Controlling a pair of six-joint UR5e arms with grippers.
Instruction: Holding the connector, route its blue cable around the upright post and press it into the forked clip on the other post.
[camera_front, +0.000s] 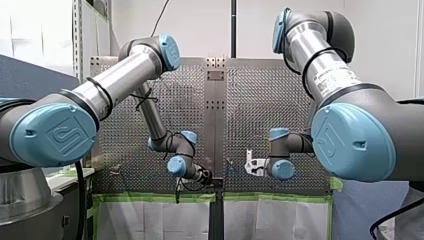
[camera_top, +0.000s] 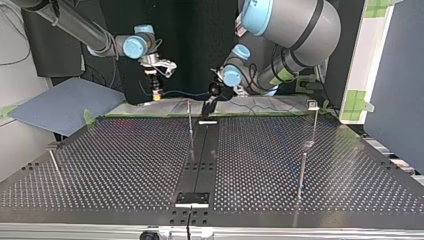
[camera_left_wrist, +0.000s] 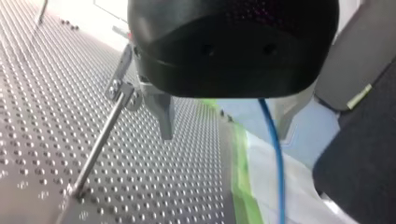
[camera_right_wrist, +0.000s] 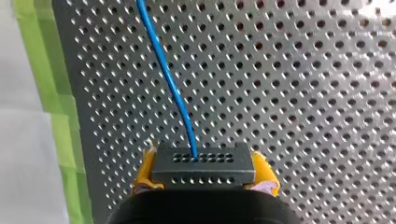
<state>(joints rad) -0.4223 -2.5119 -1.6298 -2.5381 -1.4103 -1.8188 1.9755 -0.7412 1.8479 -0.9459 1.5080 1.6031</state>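
My right gripper (camera_right_wrist: 203, 179) has yellow pads shut on a black connector (camera_right_wrist: 203, 163). A blue cable (camera_right_wrist: 170, 84) leaves the connector and runs ahead over the perforated table. In the top view the cable (camera_top: 185, 93) stretches from my right gripper (camera_top: 157, 90) across to my left gripper (camera_top: 209, 105). My left gripper (camera_left_wrist: 226, 135) is open, and the cable (camera_left_wrist: 275, 158) hangs loose between its metal fingers. Beside one finger stands a slim post topped by a forked clip (camera_left_wrist: 119, 91). A plain upright post (camera_top: 190, 125) stands near the table's middle.
Another post with a clip (camera_top: 313, 106) rises at the top view's right, with a shorter one (camera_top: 302, 175) nearer the camera. Green tape (camera_left_wrist: 243, 177) lines the table edge. A grey-blue board (camera_top: 60, 107) lies beyond the table at the top view's left.
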